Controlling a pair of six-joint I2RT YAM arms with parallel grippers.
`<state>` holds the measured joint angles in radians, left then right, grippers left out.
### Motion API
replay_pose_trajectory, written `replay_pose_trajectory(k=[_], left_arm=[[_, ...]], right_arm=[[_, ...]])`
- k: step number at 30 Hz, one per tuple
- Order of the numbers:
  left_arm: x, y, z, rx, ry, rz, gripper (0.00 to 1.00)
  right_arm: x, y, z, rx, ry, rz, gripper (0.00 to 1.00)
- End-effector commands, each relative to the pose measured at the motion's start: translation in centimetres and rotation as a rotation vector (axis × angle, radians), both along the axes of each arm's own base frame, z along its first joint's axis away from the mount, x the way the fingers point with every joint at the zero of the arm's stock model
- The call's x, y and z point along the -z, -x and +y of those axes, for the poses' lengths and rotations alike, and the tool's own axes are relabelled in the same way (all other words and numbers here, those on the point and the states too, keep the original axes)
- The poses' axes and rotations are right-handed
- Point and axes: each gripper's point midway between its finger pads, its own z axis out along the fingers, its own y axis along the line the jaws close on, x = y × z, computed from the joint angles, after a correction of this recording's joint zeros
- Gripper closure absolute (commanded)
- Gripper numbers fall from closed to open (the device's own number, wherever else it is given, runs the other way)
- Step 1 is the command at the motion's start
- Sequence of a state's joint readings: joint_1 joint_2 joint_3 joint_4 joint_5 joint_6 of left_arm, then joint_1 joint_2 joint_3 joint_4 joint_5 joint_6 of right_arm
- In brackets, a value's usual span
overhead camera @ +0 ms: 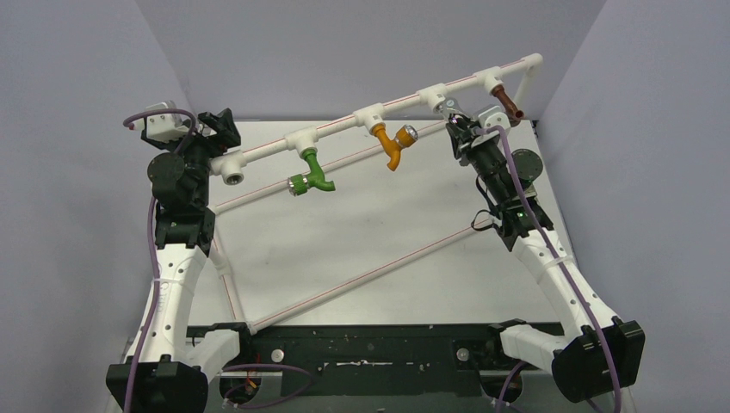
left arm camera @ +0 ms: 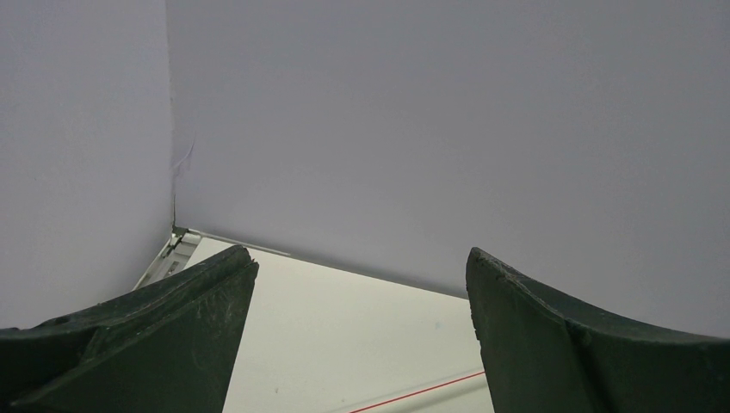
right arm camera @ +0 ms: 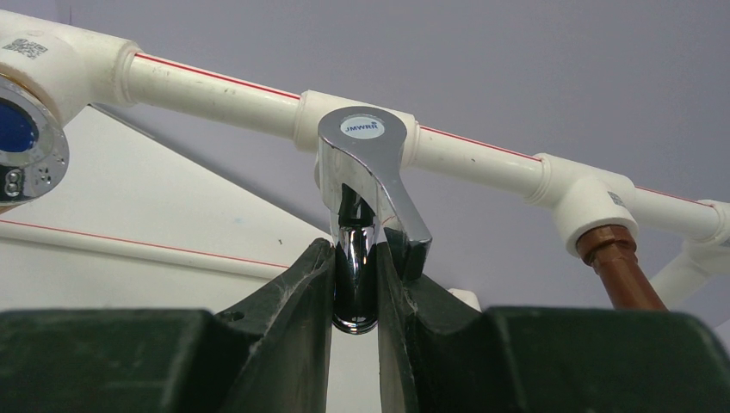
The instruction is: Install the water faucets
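The pale lilac walls (overhead camera: 344, 52) are closing in the white table (overhead camera: 361, 249) on three sides. The tabletop is showing a few faint marks, and a thin red-striped pipe (overhead camera: 370, 277) is lying slantwise across it. At the far left corner the left gripper (overhead camera: 219, 127) is hanging with its fingers spread wide and nothing between them, its camera facing the seam where wall and table meet. Just beside it, an open threaded fitting (overhead camera: 231, 175) is ending the raised white pipe rail (overhead camera: 340, 125). Along the rail to the right, a green tap (overhead camera: 317, 172) and then an orange tap (overhead camera: 392, 144) are hanging from their tee fittings. Next, the chrome faucet (right arm camera: 366, 198) is sitting against the third tee, lever handle on top. The right gripper (right arm camera: 355, 284) is pinching its shiny body just under the handle, fingers pressed tight on either side. Whether it is threaded in cannot be told. At the right end a brown tap (right arm camera: 621, 275) is pointing downward from its fitting
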<state>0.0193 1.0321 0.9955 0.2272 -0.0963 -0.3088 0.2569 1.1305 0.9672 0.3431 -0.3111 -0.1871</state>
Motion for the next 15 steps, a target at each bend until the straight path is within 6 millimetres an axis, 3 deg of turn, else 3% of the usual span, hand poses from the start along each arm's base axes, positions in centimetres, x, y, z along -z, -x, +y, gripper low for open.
replay_pose_trajectory(k=[1, 15], left_arm=[[13.2, 0.4, -0.4, 0.04, 0.01, 0.422, 0.1], [13.2, 0.4, -0.4, 0.04, 0.01, 0.421, 0.1]], right_arm=[[-3.0, -0.2, 0.4, -0.015, -0.047, -0.071, 1.0], [-4.1, -0.7, -0.9, 0.051, -0.447, 0.043, 1.0]])
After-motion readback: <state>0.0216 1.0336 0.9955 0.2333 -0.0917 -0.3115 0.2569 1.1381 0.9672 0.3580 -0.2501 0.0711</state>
